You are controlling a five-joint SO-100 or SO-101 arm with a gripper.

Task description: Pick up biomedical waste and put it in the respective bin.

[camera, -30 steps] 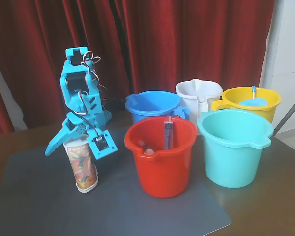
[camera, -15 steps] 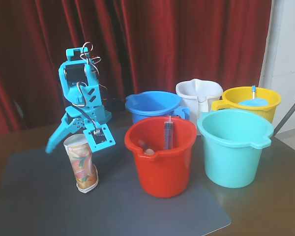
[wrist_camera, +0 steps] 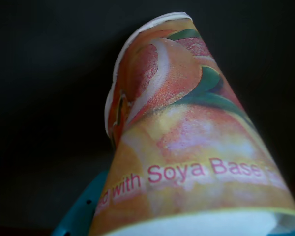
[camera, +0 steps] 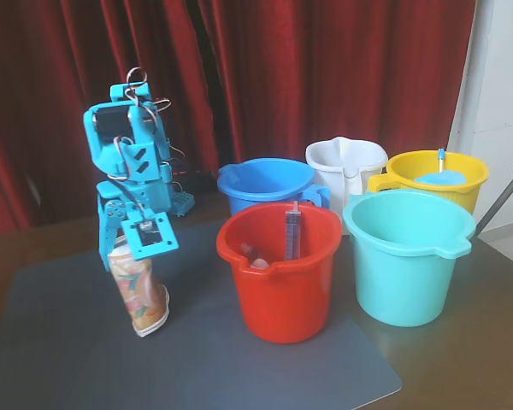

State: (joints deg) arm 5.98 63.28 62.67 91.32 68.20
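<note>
Mat: the grey mat [camera: 60,359] carries the cup at about 9 o'clock and the red bucket at the centre, with the other buckets off it on the table, so I judge everything was laid within reach.
Turquoise bucket: the turquoise bucket [camera: 406,273] stands open-mouthed at 3 o'clock, well apart from the cup; I take it as the drop target, with the red bucket between the two.
Red bucket: the red bucket [camera: 278,286] sits at the centre and holds a syringe [camera: 292,232] leaning upright inside, so I would carry the cup over or round it.
Arm: my arm [camera: 126,162] stands at 10 o'clock, bent down over the cup.
Paper cup: the paper cup [camera: 139,290] rests on the mat, tilted, its top leaning toward 11 o'clock; the wrist view fills with its printed side [wrist_camera: 187,162].
Gripper: the gripper [camera: 128,248] is at the cup's upper end, fingers drawn in close against it; I read that as a pinch on the cup near its rim.
</note>
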